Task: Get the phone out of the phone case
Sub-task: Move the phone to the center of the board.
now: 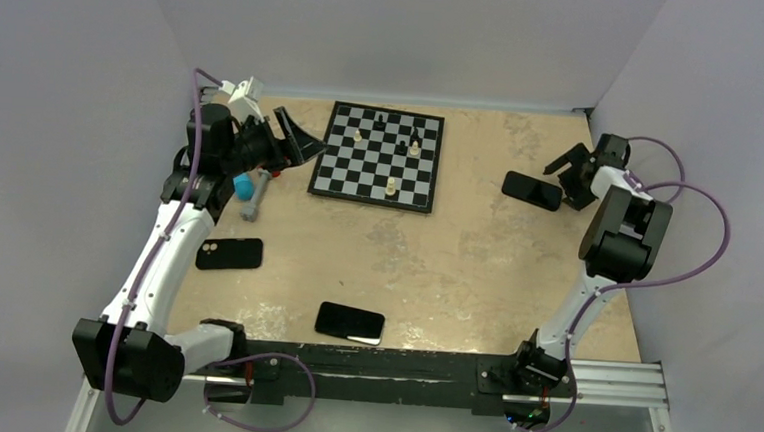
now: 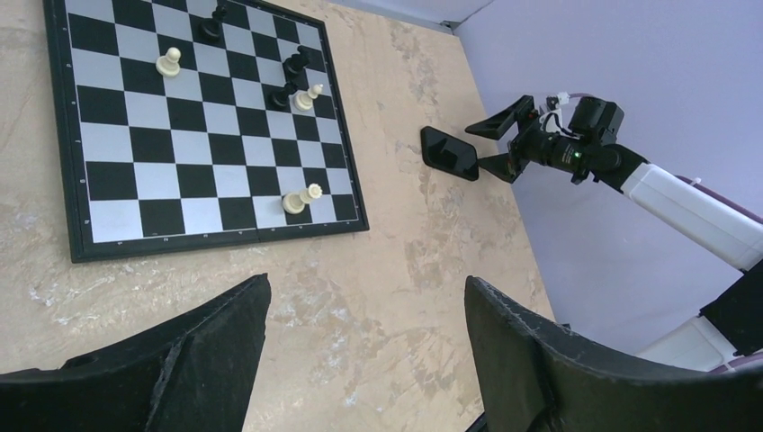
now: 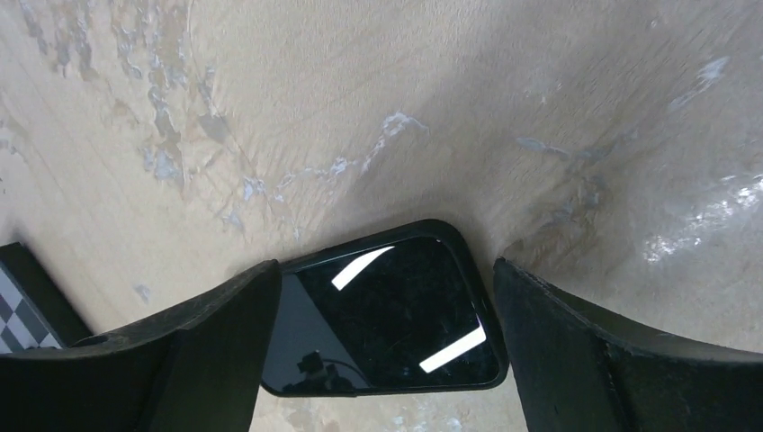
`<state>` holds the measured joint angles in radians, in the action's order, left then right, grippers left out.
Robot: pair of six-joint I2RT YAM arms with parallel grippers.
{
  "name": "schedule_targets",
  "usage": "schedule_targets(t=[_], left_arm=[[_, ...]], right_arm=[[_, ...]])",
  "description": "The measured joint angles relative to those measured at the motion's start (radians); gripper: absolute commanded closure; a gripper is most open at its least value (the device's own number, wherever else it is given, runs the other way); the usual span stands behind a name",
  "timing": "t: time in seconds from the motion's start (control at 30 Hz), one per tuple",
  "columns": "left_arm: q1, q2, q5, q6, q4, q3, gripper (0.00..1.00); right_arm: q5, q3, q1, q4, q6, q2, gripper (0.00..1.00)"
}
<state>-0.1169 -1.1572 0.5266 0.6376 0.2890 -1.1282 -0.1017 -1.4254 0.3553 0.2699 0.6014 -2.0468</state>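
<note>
Glossy black slab phone lies flat by the table's right edge, far half. Its dark rim is possibly the case. The right gripper is spread wide astride one end, gripping nothing. The left gripper is agape and empty at the far-left corner. Extraction judged not begun. Scuffed tan wooden table, lavender walls.

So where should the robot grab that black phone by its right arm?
By its two long edges, coming down from above. The phone lies flat on the table, screen up, so only its thin sides can be pinched. The right tool is open with a finger either side of one end, so closing there should probably work.
</note>
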Motion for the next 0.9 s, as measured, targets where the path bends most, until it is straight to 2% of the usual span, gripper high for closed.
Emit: schedule_targets(t=[0.13,0.3,0.43,0.6,0.73,0.9], left_arm=[[0.006,0.001,0.006,0.006,-0.012,0.007,0.18],[0.006,0.002,0.014,0.007,-0.013,0.009,0.18],[0.006,0.006,0.018,0.007,-0.019,0.010,0.18],[0.006,0.008,0.019,0.008,-0.026,0.014,0.18],[0.006,0.008,0.020,0.008,-0.031,0.014,0.18],[0.006,0.008,0.020,0.008,-0.034,0.014,0.18]], right_arm=[[-0.063,0.009,-0.003,-0.010,0.005,0.002,0.10],[-0.100,0.106,-0.035,-0.050,0.007,0.066,0.10],[-0.142,0.195,-0.100,-0.039,-0.008,0.132,0.09],[-0.161,0.201,-0.198,-0.016,-0.053,0.175,0.09],[-0.106,0.144,-0.192,0.045,-0.104,0.169,0.09],[-0.081,-0.087,-0.180,0.123,-0.190,0.050,0.09]])
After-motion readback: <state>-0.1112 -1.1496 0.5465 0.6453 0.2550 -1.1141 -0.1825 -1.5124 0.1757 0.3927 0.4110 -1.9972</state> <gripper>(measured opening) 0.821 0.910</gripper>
